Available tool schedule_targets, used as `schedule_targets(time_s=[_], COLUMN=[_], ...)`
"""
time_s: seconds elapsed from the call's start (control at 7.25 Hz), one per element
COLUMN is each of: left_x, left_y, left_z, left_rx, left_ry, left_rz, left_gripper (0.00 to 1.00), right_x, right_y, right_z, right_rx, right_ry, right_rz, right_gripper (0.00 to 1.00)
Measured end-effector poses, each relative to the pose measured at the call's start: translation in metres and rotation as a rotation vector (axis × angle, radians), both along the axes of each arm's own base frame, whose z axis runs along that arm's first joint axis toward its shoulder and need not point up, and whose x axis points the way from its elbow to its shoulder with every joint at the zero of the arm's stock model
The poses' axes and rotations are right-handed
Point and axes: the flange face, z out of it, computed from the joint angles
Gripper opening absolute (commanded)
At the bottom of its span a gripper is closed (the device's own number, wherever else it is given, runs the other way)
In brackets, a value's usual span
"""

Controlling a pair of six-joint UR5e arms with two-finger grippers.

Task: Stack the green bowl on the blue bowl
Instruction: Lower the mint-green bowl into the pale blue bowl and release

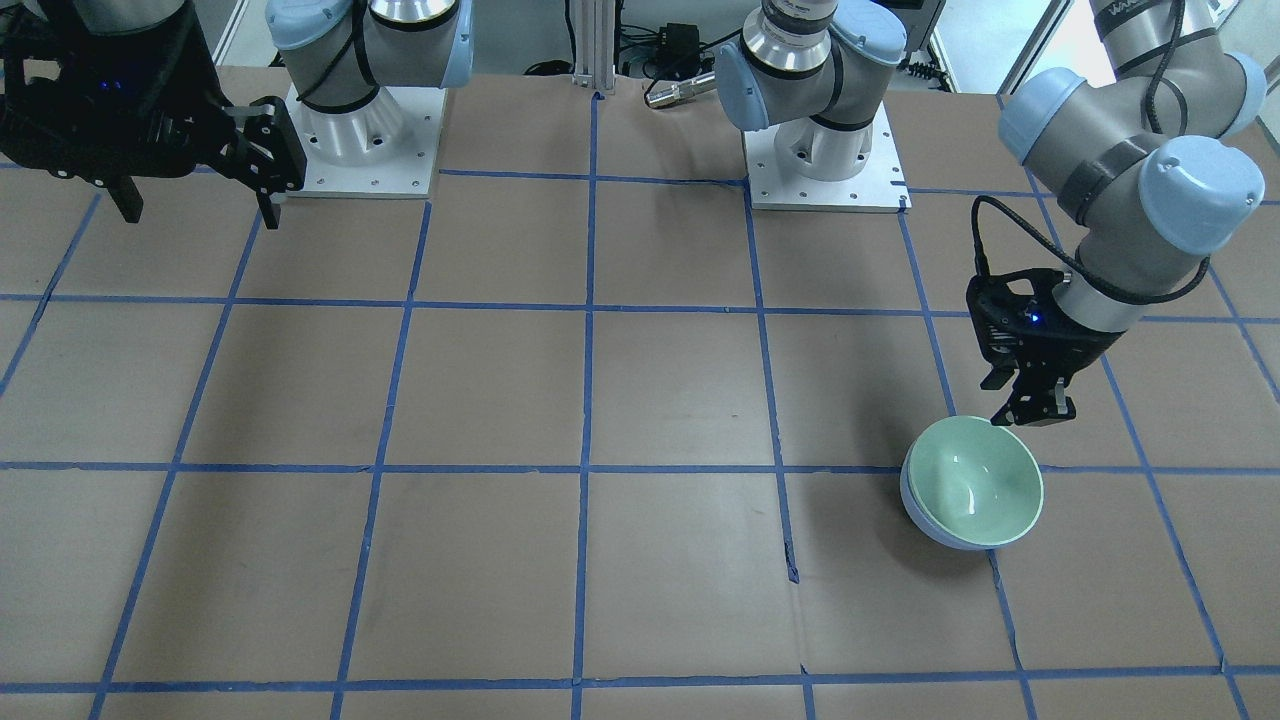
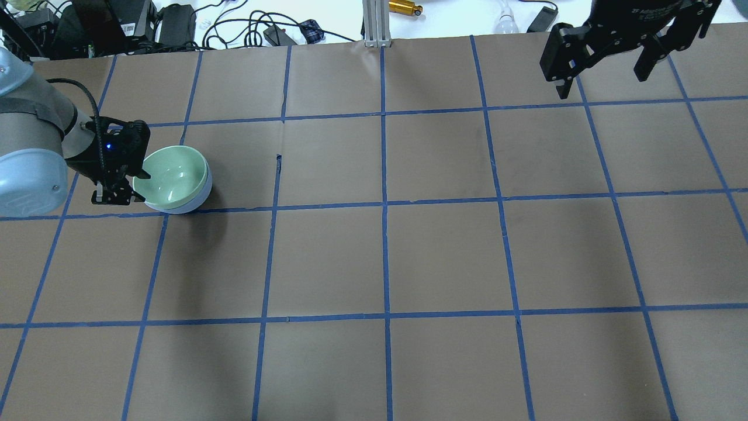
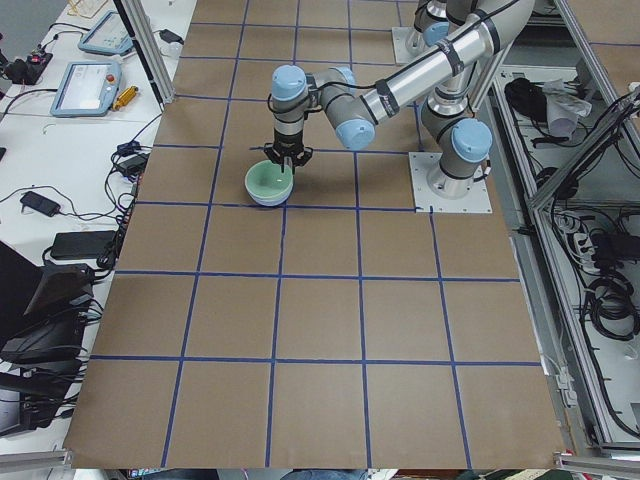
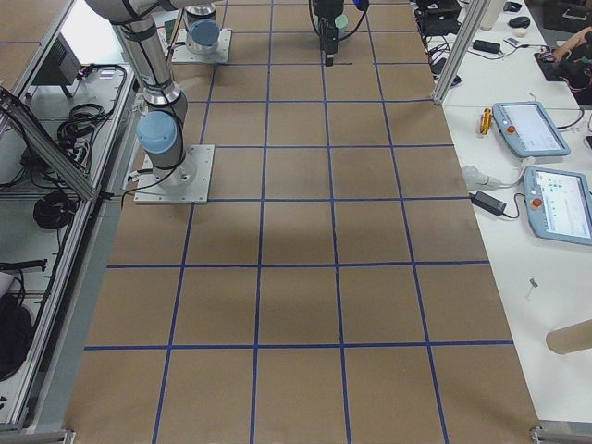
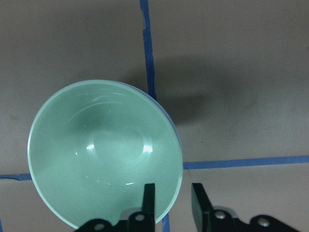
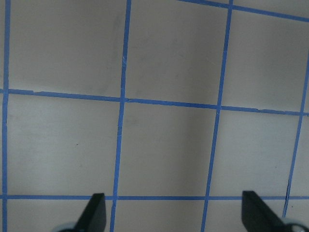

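Nesting looks done: green bowl point(image 1: 975, 480) sits inside blue bowl point(image 1: 925, 525), left gripper point(image 5: 173, 189) parted astride its rim, next lifting clear; right gripper point(image 6: 174, 195) spread wide.

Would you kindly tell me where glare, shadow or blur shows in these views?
Left wrist view: two small glare spots inside the green bowl, and a soft dark shadow on the table beside it. Front-facing view: a white glare streak in the green bowl. Right wrist view: even light, no glare; the right pincer tips look slightly soft.
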Motion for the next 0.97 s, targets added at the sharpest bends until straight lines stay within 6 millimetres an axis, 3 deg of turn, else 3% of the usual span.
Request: schedule_targets(time_s=[0.28,0.55,0.83,0.97], left_x=[-0.009,-0.031,-0.083,-0.103], left_y=[0.005,0.011,0.018,0.023], left_z=[0.019,0.058,0.113,0.131], left_rx=[-0.022,-0.011,0.048,0.068], left_ry=[0.024,0.096,0.120,0.123], left_rz=[0.093,0.239,0.409,0.512], left_gripper=[1.00,1.00,1.00,1.00], right_x=[0.000,0.000,0.000,0.000], right_y=[0.000,0.000,0.000,0.000], right_z=[0.000,0.000,0.000,0.000], right_rx=[0.000,0.000,0.000,0.000], right_ry=[0.000,0.000,0.000,0.000], right_rz=[0.000,0.000,0.000,0.000], right_gripper=[1.00,1.00,1.00,1.00])
